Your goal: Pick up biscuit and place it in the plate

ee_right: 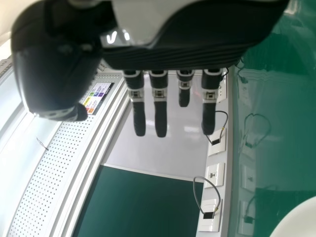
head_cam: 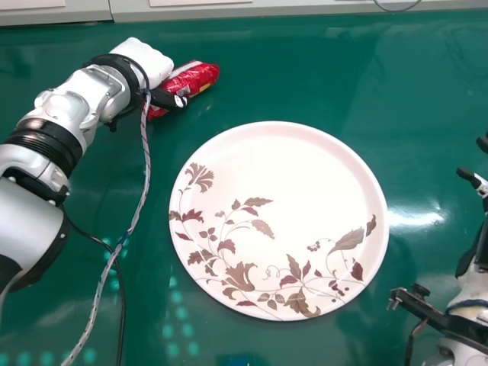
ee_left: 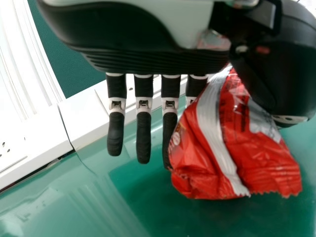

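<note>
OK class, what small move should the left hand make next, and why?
The left hand should probably curl its fingers round the red packet before any lift: it sits between them and the thumb, but they look straight.

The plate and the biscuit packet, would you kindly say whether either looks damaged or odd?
Nothing stands out: the plate lies flat with its rim whole, and the red packet at the left hand is creased but shows no tear or crumbs.

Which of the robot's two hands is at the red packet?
The left hand: the red packet is right by its thumb and straight fingers. The right hand is beyond the opposite side of the plate.
</note>
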Robot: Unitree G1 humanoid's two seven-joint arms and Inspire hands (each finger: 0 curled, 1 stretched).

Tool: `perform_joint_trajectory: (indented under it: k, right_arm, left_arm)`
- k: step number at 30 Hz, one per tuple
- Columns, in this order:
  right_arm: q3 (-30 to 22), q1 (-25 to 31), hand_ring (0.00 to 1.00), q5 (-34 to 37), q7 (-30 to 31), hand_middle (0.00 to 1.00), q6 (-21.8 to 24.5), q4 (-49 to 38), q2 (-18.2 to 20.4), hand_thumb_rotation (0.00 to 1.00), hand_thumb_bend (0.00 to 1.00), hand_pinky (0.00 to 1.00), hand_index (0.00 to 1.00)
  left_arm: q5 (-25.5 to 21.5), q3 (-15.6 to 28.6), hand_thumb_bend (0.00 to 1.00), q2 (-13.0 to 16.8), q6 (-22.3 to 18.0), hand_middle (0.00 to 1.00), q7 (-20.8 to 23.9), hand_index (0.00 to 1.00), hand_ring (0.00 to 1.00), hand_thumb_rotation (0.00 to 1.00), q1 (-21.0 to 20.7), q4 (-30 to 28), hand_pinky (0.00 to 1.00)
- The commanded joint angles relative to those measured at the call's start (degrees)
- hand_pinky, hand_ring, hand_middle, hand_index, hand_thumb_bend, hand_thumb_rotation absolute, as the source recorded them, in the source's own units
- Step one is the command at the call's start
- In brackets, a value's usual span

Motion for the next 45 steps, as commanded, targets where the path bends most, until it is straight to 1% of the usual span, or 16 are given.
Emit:
perform_joint_trajectory:
  k: [1,6,9,11,13,15,18,21,23,25,30,35,36,38,41,45]
  right_arm:
    - [-0.2,0.1,0.79,0.3,-0.3,0.8,-0.7,-0.2,1.3,0.36,0.63,0.69,0.78]
    - [-0.2,0.3,0.78,0.4,-0.3,0.79,-1.3,0.1,1.2,0.36,0.64,0.69,0.78]
    - [-0.2,0.5,0.78,0.0,-0.2,0.79,-1.4,0.1,1.0,0.38,0.64,0.68,0.78]
    - [-0.3,0.5,0.78,0.0,-0.2,0.79,-1.9,0.3,1.0,0.37,0.63,0.68,0.78]
    - [-0.4,0.6,0.77,0.1,0.0,0.78,-2.2,0.5,0.8,0.37,0.62,0.68,0.78]
    - [-0.4,0.7,0.77,0.2,0.1,0.78,-2.2,0.5,0.8,0.38,0.63,0.68,0.78]
    - [-0.5,0.7,0.78,0.5,0.2,0.79,-2.0,0.4,0.9,0.37,0.63,0.69,0.78]
    - [-0.8,0.6,0.78,0.9,0.4,0.79,-2.5,0.8,0.7,0.36,0.62,0.69,0.78]
    - [-0.9,0.6,0.78,1.2,0.5,0.79,-2.5,0.8,0.9,0.36,0.62,0.69,0.78]
    - [-0.9,0.6,0.78,1.4,0.6,0.78,-2.4,0.7,0.9,0.35,0.62,0.69,0.78]
    - [-1.0,0.6,0.78,1.1,0.6,0.79,-2.1,0.5,0.9,0.36,0.63,0.69,0.78]
    - [-1.0,0.6,0.77,1.5,0.8,0.78,-2.0,0.4,0.9,0.36,0.64,0.68,0.78]
    - [-1.0,0.7,0.78,1.6,0.8,0.79,-1.9,0.3,0.8,0.37,0.65,0.69,0.78]
    - [-1.1,0.8,0.78,1.5,0.8,0.79,-1.8,0.2,0.8,0.37,0.65,0.69,0.78]
    - [-1.0,0.9,0.78,1.5,0.8,0.79,-1.8,0.1,0.8,0.38,0.66,0.7,0.78]
    - [-0.9,1.3,0.78,0.7,0.6,0.79,-1.6,-0.2,0.9,0.39,0.65,0.69,0.78]
  left_arm:
    - [-0.5,-0.8,0.5,-0.4,-1.2,0.47,-0.2,0.53,0.47,0.0,0.6,0.3,0.37]
    - [-1.4,0.0,0.5,0.9,-2.2,0.45,-0.3,0.54,0.36,0.0,0.7,-2.1,0.27]
    - [-3.4,1.9,0.5,3.5,-4.6,0.45,2.1,0.53,0.36,0.0,2.1,-5.6,0.28]
    - [-4.0,2.7,0.5,4.9,-4.1,0.45,1.7,0.53,0.38,0.0,2.8,-8.8,0.29]
    - [-5.2,4.3,0.5,6.7,-4.4,0.45,0.8,0.53,0.39,0.0,4.1,-13.2,0.3]
    - [-6.8,6.4,0.5,8.6,-5.2,0.41,0.2,0.52,0.27,0.0,5.7,-18.0,0.19]
    - [-8.4,9.1,0.49,11.3,-5.0,0.39,-2.8,0.5,0.17,0.0,8.0,-26.0,0.1]
    - [-9.7,11.9,0.51,13.3,-3.8,0.46,-6.4,0.48,0.14,0.0,10.7,-34.9,0.07]
    - [-10.6,13.9,0.5,14.3,-3.5,0.4,-8.0,0.48,0.14,0.0,12.6,-40.1,0.07]
    - [-11.3,15.6,0.5,15.1,-3.5,0.38,-9.0,0.49,0.14,0.0,14.4,-44.5,0.07]
    - [-13.0,19.6,0.5,15.9,-5.7,0.39,-7.6,0.48,0.1,0.0,18.3,-51.8,0.04]
    - [-13.6,22.1,0.51,16.0,-12.0,0.44,-3.3,0.48,0.05,0.0,21.6,-56.1,0.01]
    - [-13.9,22.3,0.5,16.0,-13.6,0.45,-2.8,0.49,0.23,0.0,22.2,-57.1,0.01]
    - [-14.2,22.7,0.5,15.8,-16.2,0.46,-1.7,0.49,0.36,0.0,23.0,-58.0,0.02]
    - [-13.8,22.5,0.5,15.7,-19.1,0.47,-1.9,0.49,0.41,0.0,24.0,-59.7,0.03]
    - [-13.6,21.5,0.49,15.6,-19.9,0.46,-7.4,0.49,0.41,0.0,25.7,-64.4,0.08]
